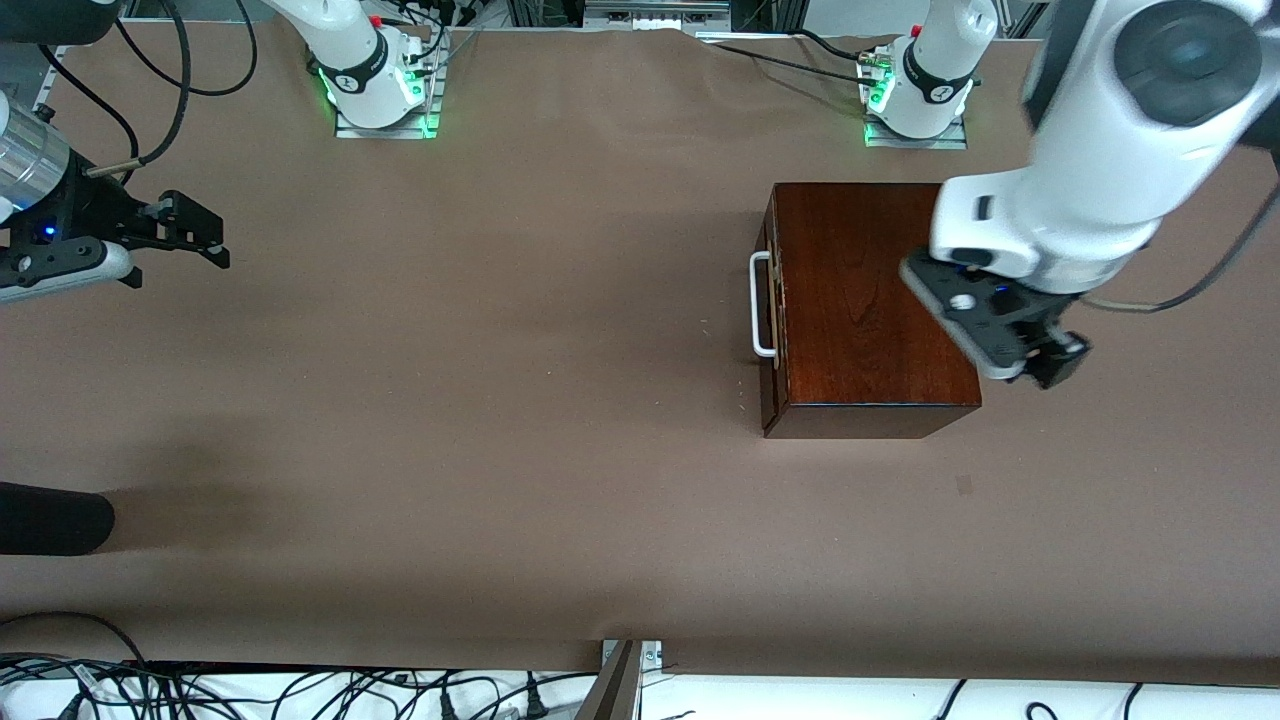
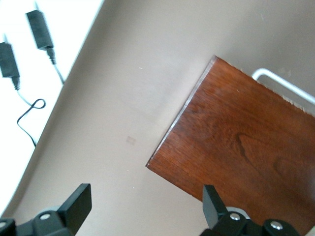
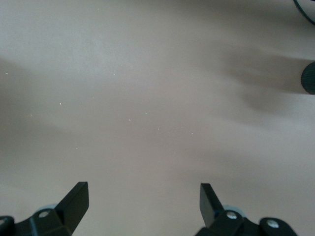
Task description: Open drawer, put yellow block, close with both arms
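Note:
The mahogany box [image 1: 860, 290] stands toward the left arm's end of the table. Its drawer [image 1: 769, 330] is shut, with the white bar handle [image 1: 760, 305] facing the right arm's end. My left gripper [image 1: 1035, 370] hangs open and empty over the box's corner, away from the handle. In the left wrist view the left gripper [image 2: 145, 206] is open, with the box top [image 2: 246, 142] and handle [image 2: 285, 86] in sight. My right gripper [image 1: 205, 235] is open and empty over bare table at the right arm's end; the right wrist view [image 3: 142, 201] shows mostly tabletop. The yellow block is out of view.
A dark rounded object [image 1: 50, 518] lies at the table's edge at the right arm's end, near the front camera; it also shows in the right wrist view [image 3: 309, 78]. Cables [image 1: 300, 690] run along the table's front edge. Black adapters [image 2: 39, 29] lie off the table.

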### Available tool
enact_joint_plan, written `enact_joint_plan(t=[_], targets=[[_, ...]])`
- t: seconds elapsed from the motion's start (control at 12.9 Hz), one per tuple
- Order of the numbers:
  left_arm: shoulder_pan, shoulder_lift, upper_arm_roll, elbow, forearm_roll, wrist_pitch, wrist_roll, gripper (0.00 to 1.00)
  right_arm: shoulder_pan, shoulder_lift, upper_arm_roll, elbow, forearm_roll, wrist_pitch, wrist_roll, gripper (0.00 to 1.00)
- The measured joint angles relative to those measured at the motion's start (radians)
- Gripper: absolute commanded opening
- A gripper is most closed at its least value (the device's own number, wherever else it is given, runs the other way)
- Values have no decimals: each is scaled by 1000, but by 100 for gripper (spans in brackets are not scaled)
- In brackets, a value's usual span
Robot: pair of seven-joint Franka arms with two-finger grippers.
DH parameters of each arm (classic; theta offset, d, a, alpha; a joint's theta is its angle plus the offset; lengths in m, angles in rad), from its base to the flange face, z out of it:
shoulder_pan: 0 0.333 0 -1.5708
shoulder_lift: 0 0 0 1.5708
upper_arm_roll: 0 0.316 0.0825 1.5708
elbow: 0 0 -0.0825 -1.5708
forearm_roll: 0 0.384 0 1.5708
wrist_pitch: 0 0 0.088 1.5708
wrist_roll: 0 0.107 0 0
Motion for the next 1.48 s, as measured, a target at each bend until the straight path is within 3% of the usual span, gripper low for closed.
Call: enact_joint_plan(t=[0.23,0.47,0.86,1.48], targets=[[62,-126,53,-172,-161,95,-342,100,0,0,0,0,0,0,0,100],[124,-230,55,-320,-176,138,-612,100,0,0,0,0,0,0,0,100],[207,-342,56,-477,-177,70,-661,100,0,0,0,0,0,-1,0,100],[219,-344,52,-498,-177,53,-664,100,0,0,0,0,0,-1,0,100]])
